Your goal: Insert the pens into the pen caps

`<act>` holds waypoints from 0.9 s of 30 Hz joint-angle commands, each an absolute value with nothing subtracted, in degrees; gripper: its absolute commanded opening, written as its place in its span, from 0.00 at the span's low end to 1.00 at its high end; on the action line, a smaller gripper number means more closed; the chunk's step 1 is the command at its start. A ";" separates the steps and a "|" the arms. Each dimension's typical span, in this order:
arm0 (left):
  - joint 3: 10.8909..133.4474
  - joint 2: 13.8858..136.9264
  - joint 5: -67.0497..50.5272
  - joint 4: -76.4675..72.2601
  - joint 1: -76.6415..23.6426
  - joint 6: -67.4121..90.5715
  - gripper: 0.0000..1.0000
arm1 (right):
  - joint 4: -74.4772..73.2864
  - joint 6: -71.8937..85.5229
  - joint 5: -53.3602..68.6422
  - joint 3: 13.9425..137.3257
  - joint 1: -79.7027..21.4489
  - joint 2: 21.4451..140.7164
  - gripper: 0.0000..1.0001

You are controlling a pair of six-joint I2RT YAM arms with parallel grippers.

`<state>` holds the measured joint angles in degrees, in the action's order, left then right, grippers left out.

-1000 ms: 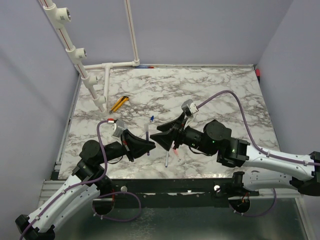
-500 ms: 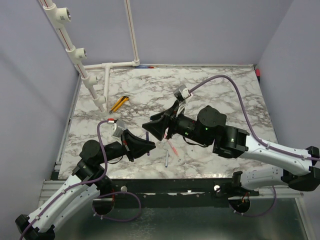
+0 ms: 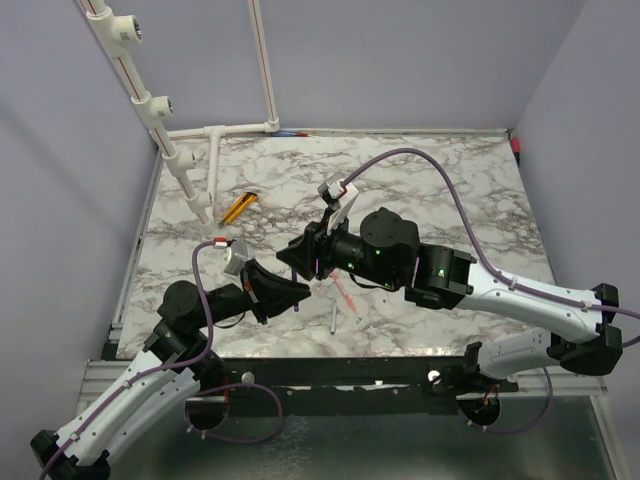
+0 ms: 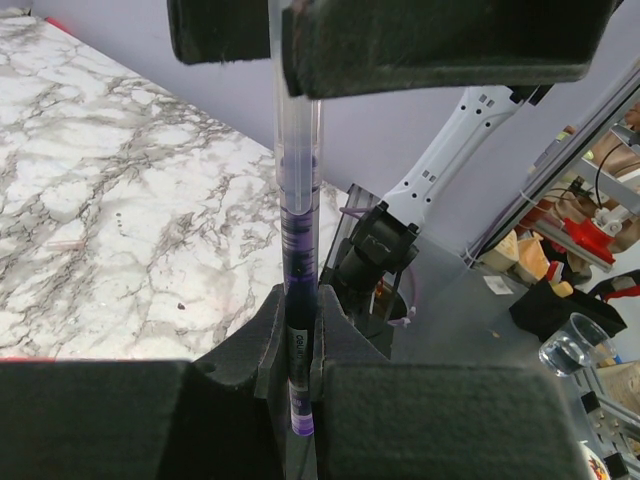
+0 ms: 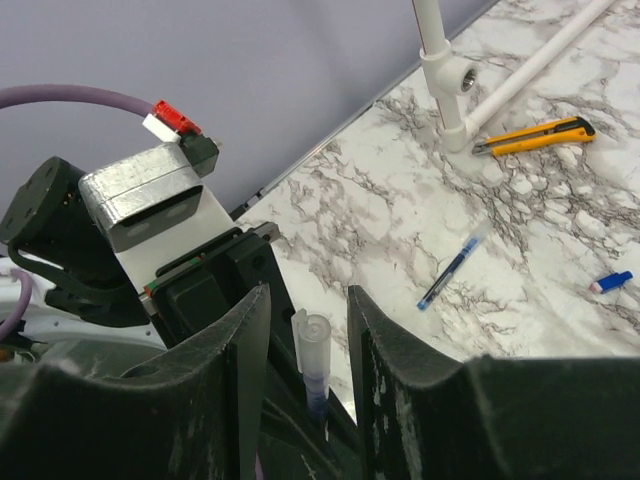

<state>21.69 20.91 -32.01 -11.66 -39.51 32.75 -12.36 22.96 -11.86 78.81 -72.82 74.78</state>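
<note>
The right pincer (image 5: 307, 300), spread but narrowing, has swung across to straddle the pen (image 4: 298, 250) pinched in the left pincer (image 3: 303, 290); probably capping, not a handover

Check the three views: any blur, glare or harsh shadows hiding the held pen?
Top external view: soft even light, faint shadows, marble table sharp. Left wrist view: the held pen is crisp, the near pads dark and soft. Right wrist view: the near fingers are blurred and dim, the utility knife beyond in focus. No glare hides the pen.
</note>
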 commanded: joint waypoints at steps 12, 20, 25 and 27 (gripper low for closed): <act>22.00 19.81 -32.67 -13.51 -39.39 32.77 0.00 | -13.27 22.65 -10.04 78.40 -73.34 75.65 0.03; 22.90 20.30 -31.89 -13.74 -39.44 32.41 0.00 | -14.53 22.67 -7.48 74.69 -73.30 74.54 0.01; 26.39 22.60 -30.92 -12.01 -39.40 29.63 0.00 | -15.82 23.01 -6.25 72.42 -73.46 73.38 0.01; 28.17 24.08 -30.87 -11.35 -39.42 28.78 0.00 | -16.55 22.99 -6.35 71.68 -73.49 73.15 0.01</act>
<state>22.52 21.96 -32.91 -9.02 -39.55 31.73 -11.49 22.61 -10.98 74.70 -72.53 73.25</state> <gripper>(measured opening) 0.086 0.051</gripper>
